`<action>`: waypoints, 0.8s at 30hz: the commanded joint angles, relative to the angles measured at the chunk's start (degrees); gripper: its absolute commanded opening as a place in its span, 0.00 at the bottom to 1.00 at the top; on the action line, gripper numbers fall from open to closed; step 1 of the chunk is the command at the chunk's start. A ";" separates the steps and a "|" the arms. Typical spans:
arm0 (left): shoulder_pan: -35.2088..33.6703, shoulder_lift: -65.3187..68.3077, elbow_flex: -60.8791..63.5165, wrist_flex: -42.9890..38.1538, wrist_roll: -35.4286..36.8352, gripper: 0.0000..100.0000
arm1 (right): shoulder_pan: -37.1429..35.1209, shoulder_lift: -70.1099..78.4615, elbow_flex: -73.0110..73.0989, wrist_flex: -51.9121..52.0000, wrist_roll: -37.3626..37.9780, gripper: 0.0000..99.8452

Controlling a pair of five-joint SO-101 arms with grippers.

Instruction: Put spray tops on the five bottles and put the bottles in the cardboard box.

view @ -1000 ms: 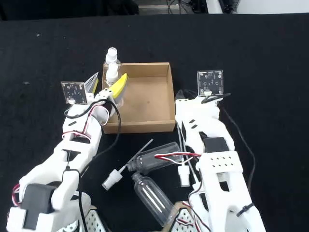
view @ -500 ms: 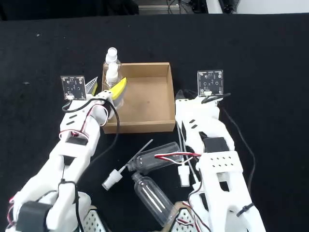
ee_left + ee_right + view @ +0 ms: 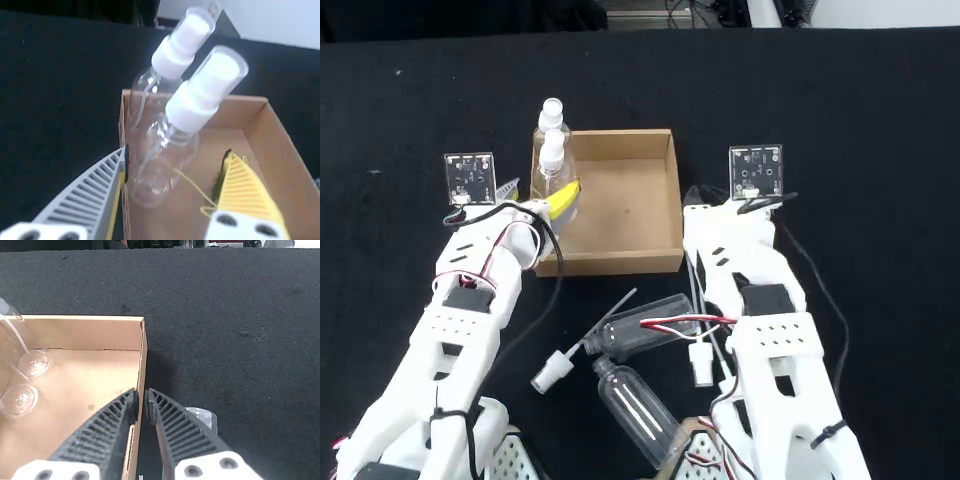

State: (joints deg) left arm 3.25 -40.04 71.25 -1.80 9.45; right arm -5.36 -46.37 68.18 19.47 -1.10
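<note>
Your left hand (image 3: 175, 155) is spread around the nearer of two capped bottles (image 3: 556, 170) standing at the cardboard box's (image 3: 620, 262) left wall, with its yellow finger (image 3: 245, 185) inside the box and its grey finger (image 3: 85, 200) outside. Your right hand (image 3: 141, 394) is pressed together above the box's right wall. Two uncapped bottles (image 3: 645, 325) and two loose spray tops (image 3: 553, 373) lie on the bench (image 3: 880, 150) between the arms.

Two capped bottles (image 3: 552, 160) upright in cardboard box (image 3: 673, 205); three loose bottles (image 3: 638, 408) lying outside.
</note>
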 commanded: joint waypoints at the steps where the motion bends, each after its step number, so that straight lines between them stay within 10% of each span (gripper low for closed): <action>1: -0.31 -2.64 -2.24 6.42 0.79 0.21 | 0.09 0.04 -0.57 -2.02 0.18 0.01; 14: -0.48 -2.20 -13.85 32.00 8.44 0.21 | -2.37 0.31 -0.13 -2.02 0.53 0.01; 24: -0.22 -2.11 -16.04 34.55 8.70 0.21 | -2.37 0.31 -0.04 -1.93 0.53 0.01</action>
State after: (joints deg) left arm 3.25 -40.75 58.77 32.31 17.36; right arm -6.68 -46.37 68.35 19.47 -1.10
